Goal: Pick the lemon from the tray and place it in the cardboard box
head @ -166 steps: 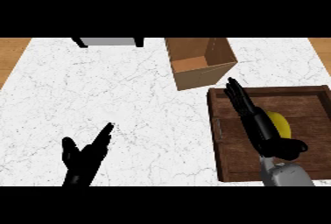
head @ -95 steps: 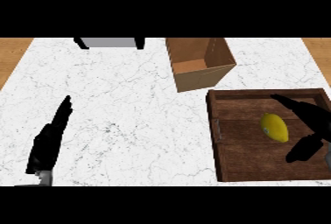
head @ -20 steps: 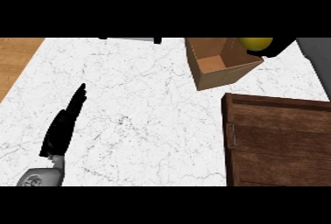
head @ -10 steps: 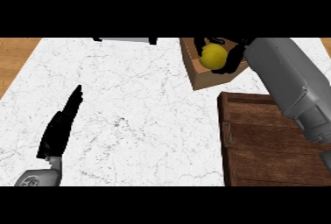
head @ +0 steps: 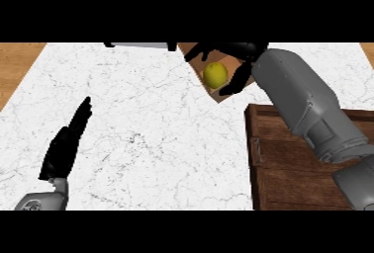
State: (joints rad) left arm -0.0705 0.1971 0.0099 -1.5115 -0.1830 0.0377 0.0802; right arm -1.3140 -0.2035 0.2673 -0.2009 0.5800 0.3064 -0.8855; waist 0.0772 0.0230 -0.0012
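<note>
Far right, the right hand [head: 235, 53] has let go of the lemon [head: 214, 74] over the cardboard box [head: 222, 91], while the left hand [head: 67, 141] rests open, near left.

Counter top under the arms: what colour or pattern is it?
White marble counter top with fine dark grey veins, clearest in the head view.

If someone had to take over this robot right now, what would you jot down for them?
Right hand: reaching over the cardboard box, fingers spread open, lemon released.
Left hand: open, fingers straight, resting over the white counter at the view's left, holding nothing.
Tray: at the lower right; no lemon on the part that shows.
Done: lemon picked from the tray and carried to the box.
Left: let the lemon settle in the box, then draw the right arm back.
</note>
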